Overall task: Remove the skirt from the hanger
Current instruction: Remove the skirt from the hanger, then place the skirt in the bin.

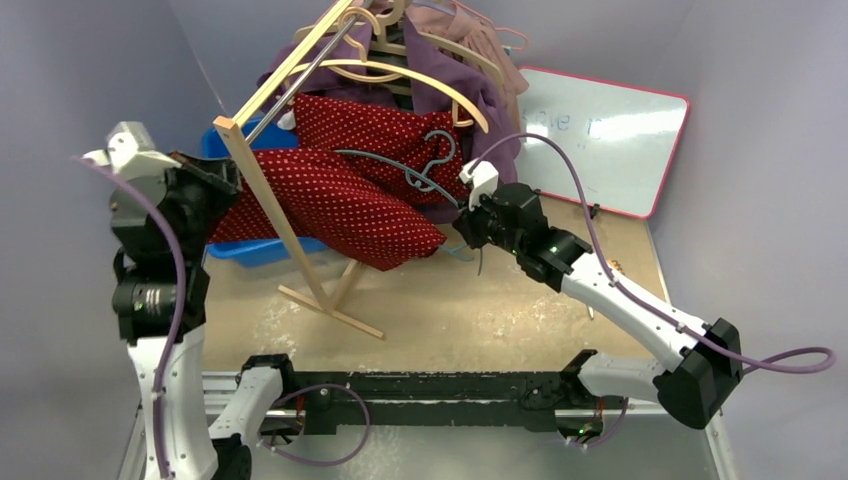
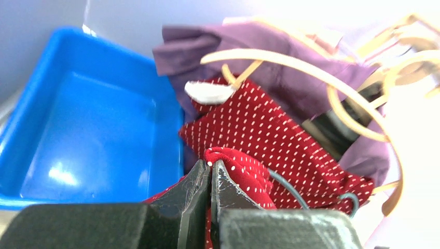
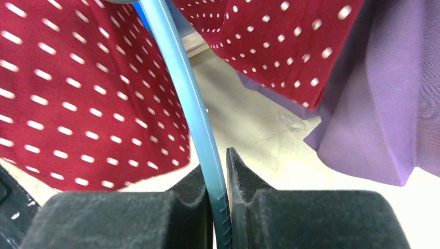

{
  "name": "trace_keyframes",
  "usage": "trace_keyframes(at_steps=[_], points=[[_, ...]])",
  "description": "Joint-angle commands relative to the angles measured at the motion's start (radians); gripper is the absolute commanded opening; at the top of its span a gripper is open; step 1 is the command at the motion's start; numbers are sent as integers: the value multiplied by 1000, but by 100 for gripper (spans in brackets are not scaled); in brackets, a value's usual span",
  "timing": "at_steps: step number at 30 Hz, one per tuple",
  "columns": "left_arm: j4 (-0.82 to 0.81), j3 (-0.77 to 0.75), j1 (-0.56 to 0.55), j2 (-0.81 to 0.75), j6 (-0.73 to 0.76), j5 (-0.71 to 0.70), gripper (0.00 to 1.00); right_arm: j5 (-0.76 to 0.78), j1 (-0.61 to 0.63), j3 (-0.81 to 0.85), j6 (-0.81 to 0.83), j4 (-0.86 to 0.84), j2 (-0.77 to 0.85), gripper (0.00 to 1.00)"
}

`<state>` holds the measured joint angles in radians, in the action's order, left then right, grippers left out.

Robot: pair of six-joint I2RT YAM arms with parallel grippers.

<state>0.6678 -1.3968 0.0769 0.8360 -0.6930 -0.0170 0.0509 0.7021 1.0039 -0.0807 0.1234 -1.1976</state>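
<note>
Left tool (image 2: 210, 168) is closed, pinching a fold of the red dotted skirt (image 1: 340, 190). Right tool (image 3: 215, 166) is clamped on the blue-grey hanger (image 3: 179, 78) bar. The skirt hangs stretched between both tools, draped past the wooden rack (image 1: 265, 215) post, partly over the blue bin (image 2: 88, 129), with a purple garment (image 1: 480, 100) behind it.

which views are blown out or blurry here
Left wrist: upper right washes out white over the wooden hangers, glare spots on the blue bin. Right wrist: skirt dots smear, the hanger soft near the lens. Top external: evenly lit, sharp.
</note>
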Motion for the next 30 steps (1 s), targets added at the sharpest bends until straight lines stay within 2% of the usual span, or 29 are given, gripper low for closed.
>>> trace_keyframes(at_steps=[1, 9, 14, 22, 24, 30], points=[[5, -179, 4, -52, 68, -208, 0, -48, -6, -23, -1, -45, 60, 0], [22, -245, 4, -52, 63, -382, 0, -2, -6, -11, -29, -46, 30, 0], [30, -342, 4, -42, 52, -396, 0, 34, -6, 5, -44, -28, -4, 0], [50, -387, 4, -50, 85, -458, 0, -9, -6, 8, -33, -39, -9, 0], [43, -374, 4, -48, 86, -450, 0, -25, -6, 9, -33, -35, 1, 0], [29, -299, 4, 16, 80, -308, 0, -112, -6, 2, 1, -48, 81, 0]])
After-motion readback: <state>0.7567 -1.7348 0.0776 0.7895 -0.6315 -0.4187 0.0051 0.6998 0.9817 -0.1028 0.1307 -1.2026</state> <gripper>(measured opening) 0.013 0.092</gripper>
